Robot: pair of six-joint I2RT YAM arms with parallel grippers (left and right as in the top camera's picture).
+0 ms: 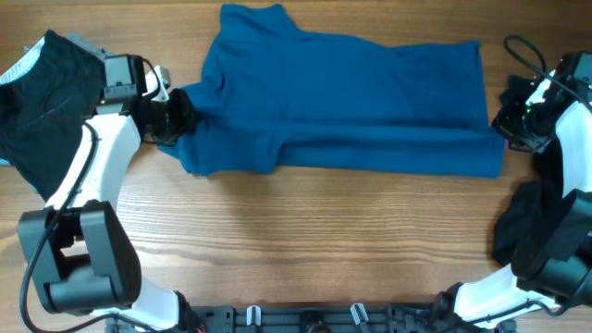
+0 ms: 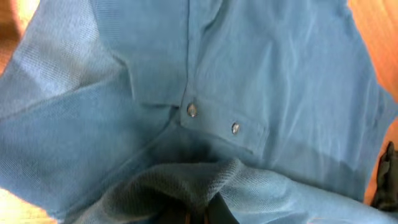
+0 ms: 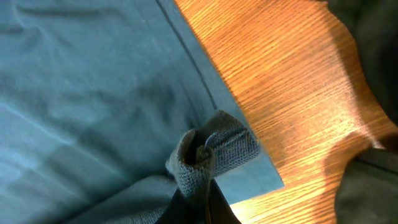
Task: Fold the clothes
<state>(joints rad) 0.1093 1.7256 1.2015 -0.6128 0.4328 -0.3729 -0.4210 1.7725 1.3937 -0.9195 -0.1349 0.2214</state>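
A blue polo shirt lies across the table, folded lengthwise, collar end at the left and hem at the right. My left gripper is shut on a bunch of the shirt's fabric near the collar; in the left wrist view the fabric humps over the jaws, with two buttons just beyond. My right gripper is shut on the shirt's hem edge at the right; the right wrist view shows a pinched fold between the fingers.
A black garment lies at the far left under the left arm. Another dark garment lies at the right edge, also in the right wrist view. Bare wood runs along the front.
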